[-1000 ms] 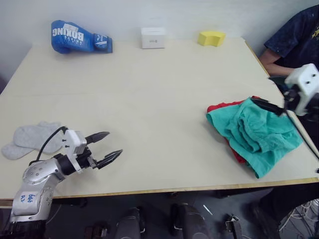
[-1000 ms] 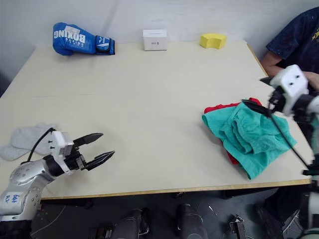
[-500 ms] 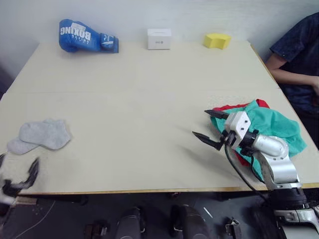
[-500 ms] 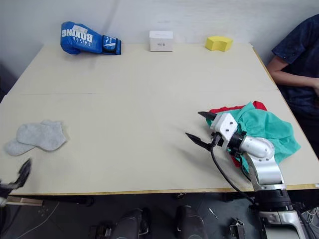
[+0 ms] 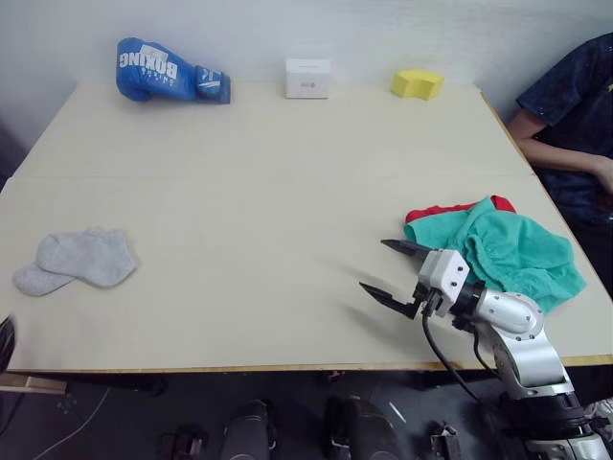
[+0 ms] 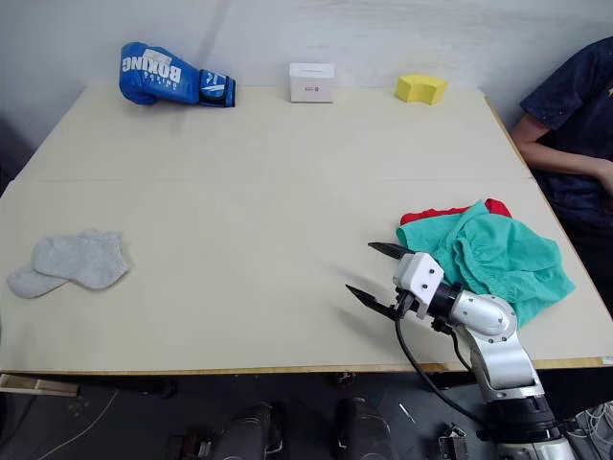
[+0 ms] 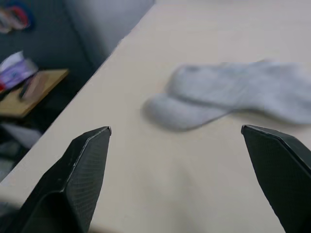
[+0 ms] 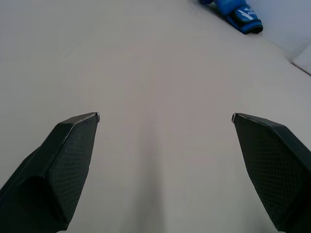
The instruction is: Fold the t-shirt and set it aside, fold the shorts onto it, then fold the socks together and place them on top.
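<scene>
The socks (image 5: 75, 262) lie flat, one partly over the other, near the worktop's (image 5: 268, 182) left front edge. In the left wrist view the left gripper (image 7: 187, 141) has its fingers spread wide and empty, with the socks just beyond the tips. A blue boxing glove (image 5: 169, 71), a white box (image 5: 306, 78) and a yellow sponge (image 5: 416, 83) sit along the worktop's far edge. Right of the worktop's middle, the right gripper (image 5: 395, 269) hovers low, fingers parted and holding nothing. Just right of it the shorts (image 5: 502, 252) lie crumpled over the t-shirt (image 5: 442, 208), near the worktop's right edge. A person's arm (image 5: 560, 158) rests beyond that edge.
</scene>
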